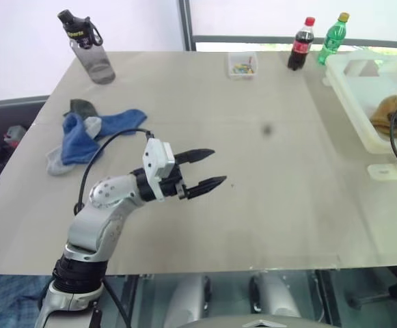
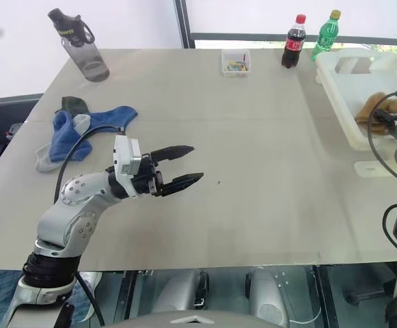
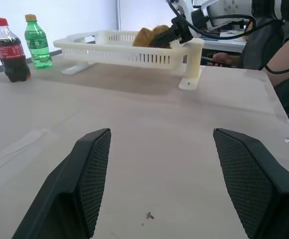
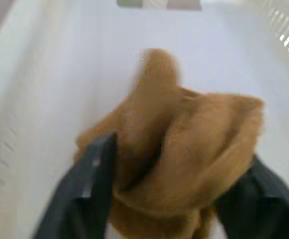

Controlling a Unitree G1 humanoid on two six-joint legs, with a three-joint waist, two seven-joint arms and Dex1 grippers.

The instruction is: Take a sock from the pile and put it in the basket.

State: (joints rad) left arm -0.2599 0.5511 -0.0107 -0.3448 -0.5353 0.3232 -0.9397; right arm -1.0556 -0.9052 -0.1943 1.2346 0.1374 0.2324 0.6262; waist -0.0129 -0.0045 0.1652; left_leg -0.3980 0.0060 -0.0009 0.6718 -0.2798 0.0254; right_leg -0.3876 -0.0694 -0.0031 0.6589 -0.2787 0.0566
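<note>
The pile (image 1: pixel 89 137) of blue and grey socks lies on the table's left side. Over the middle of the table my left gripper (image 1: pixel 208 169) hangs open and empty, pointing toward the basket, well apart from the pile. The cream-white basket (image 1: pixel 352 102) sits at the far right. A tan sock (image 4: pixel 184 144) lies bunched inside it. My right gripper (image 2: pixel 389 116) is over the basket at that sock. In the right wrist view its fingers (image 4: pixel 97 169) stand spread on either side of the sock, which rests on the basket floor.
A dark water bottle (image 1: pixel 89 46) stands at the back left. A small clear box (image 1: pixel 242 65), a cola bottle (image 1: pixel 300 44) and a green bottle (image 1: pixel 333 37) line the back edge. A person's arm (image 3: pixel 283 55) shows beyond the basket.
</note>
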